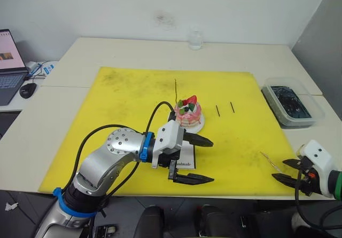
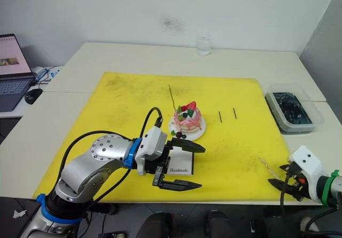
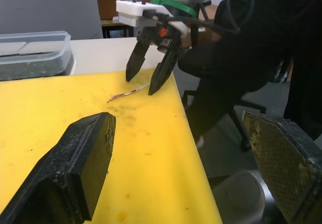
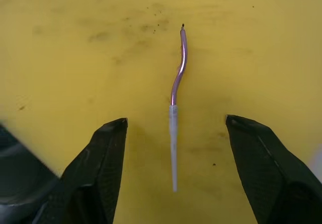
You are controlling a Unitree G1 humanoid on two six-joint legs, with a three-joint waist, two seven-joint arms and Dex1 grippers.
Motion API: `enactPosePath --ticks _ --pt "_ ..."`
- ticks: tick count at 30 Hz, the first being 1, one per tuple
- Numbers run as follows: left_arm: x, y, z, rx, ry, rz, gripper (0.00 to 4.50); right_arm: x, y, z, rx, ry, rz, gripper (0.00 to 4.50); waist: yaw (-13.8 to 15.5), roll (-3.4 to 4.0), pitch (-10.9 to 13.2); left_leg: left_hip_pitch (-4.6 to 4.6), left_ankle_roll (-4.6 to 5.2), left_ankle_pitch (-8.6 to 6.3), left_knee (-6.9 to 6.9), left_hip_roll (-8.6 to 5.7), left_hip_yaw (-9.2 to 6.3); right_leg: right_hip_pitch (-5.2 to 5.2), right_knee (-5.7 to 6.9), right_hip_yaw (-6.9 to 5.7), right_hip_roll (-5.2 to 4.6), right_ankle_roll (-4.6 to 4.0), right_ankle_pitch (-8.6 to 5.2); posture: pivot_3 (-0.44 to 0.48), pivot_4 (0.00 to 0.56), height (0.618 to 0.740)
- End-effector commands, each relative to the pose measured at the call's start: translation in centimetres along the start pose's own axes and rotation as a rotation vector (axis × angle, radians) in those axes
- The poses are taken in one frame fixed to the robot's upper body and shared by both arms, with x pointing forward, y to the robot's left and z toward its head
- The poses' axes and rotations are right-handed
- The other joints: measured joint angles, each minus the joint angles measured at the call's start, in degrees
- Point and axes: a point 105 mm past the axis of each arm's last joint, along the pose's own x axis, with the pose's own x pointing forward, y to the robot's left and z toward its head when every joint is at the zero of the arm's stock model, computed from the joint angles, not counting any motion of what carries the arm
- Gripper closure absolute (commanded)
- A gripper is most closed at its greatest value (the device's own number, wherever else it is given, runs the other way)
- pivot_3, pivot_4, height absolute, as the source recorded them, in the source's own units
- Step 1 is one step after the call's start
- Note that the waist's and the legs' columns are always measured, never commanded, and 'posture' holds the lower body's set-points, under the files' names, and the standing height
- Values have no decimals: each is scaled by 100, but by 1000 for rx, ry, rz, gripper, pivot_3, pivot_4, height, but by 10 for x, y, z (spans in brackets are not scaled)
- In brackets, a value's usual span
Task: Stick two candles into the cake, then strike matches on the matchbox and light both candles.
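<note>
Both black fingers of the right gripper (image 4: 173, 168) stand wide apart with nothing between them, and the curved candle (image 4: 176, 108) lies flat on the yellow mat (image 1: 123, 93) straight ahead of them, centred in the gap, its long axis running away from the gripper along the line of the fingers rather than across it. That alignment is what the coming grasp turns on: by my judgement the wrist must descend and may need to turn so the fingers close across the thin stick, which sits flush on the mat and could slip or roll. Seen from the head, this candle (image 1: 271, 162) lies well to the right of the cake (image 1: 188, 112), near the mat's front right corner, and the right arm is far nearer to it than the left. The left gripper (image 1: 199, 160) hangs just in front of the cake, fingers spread and empty, over the matchbox (image 2: 180, 162), whose printed "Handmade" can be read. One candle (image 1: 176, 91) already stands upright at the cake's far left edge. Two matches (image 1: 224, 108) lie side by side just right of the cake, a clear tub (image 1: 291, 101) on the tabletop further right, and a glass (image 1: 195, 39) well behind it.
</note>
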Motion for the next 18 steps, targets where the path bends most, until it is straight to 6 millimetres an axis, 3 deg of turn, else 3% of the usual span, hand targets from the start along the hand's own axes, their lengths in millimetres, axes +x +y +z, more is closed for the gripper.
enactPosePath --ticks 1,7,11,18 --pt "3 -8 4 72 8 -35 0 -15 2 20 -73 19 27 1482 -2 0 0 0 0 0 1 0 0 0 1 0 2 1 0 0 150 740" --pt "10 -16 4 135 29 -66 0 -12 4 13 -137 218 64 1482 10 -2 1 0 0 0 0 0 0 1 -1 0 1 0 0 0 150 740" --pt "13 -18 -1 182 58 -81 0 2 -8 21 -147 246 27 1482 -18 -4 3 1 0 0 3 -1 3 1 -2 5 1 3 2 0 150 740" --pt "19 -18 0 197 42 -73 0 16 -12 23 -172 289 46 1482 -6 -2 4 -4 0 0 1 2 1 -2 -3 2 2 1 -1 0 150 740"
